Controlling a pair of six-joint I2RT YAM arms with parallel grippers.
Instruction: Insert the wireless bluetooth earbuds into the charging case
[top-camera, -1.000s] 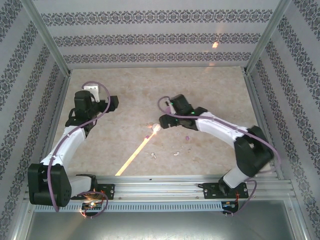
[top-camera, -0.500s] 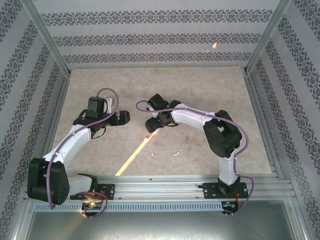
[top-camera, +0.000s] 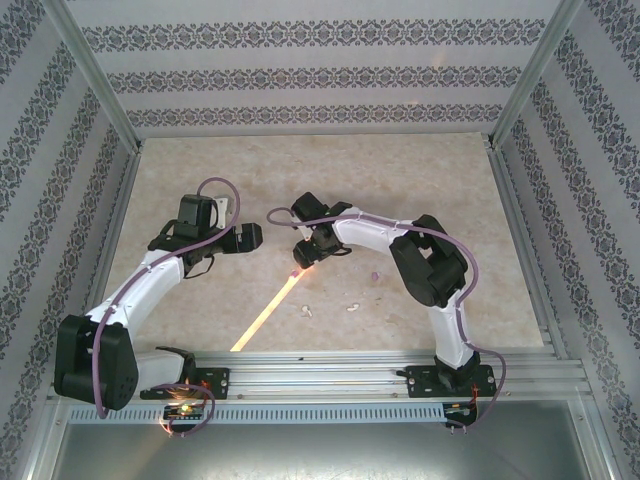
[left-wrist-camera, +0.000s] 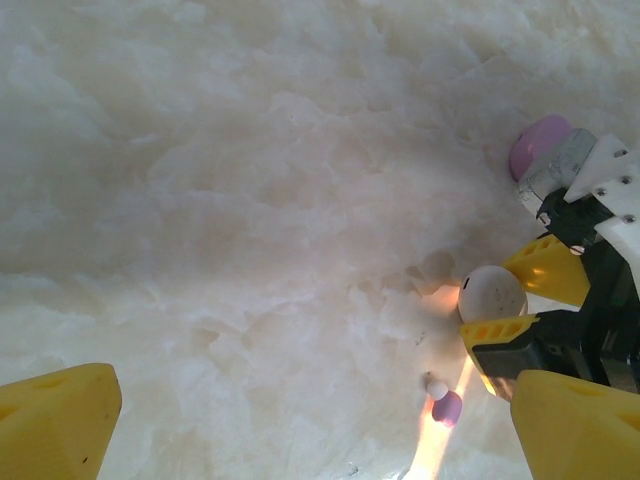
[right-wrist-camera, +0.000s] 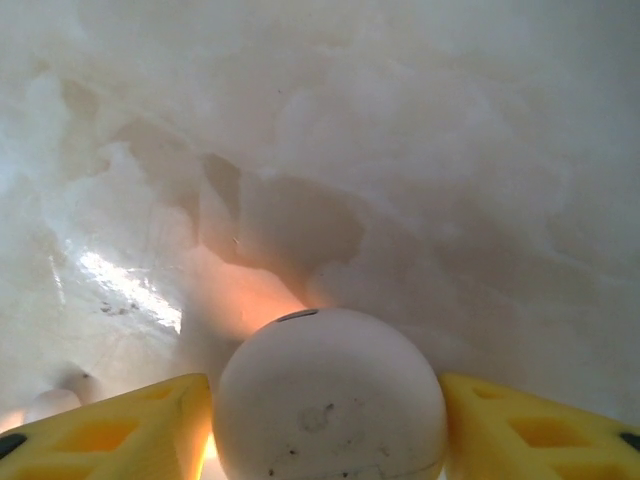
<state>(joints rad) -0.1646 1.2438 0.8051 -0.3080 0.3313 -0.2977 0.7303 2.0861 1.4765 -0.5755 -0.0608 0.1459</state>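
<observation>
A: Right arm swung left in the last second. We see the right pincer narrowed, now pinching the white case on the tabletop.
B: Left pincer spread, hovering close. Purple earbud and whitish earbud lie loose just beside the case. We'd say case steadied, handover to left pincer next.

Marbled table; white round case, whitish earbuds near front, purple earbud near case.
</observation>
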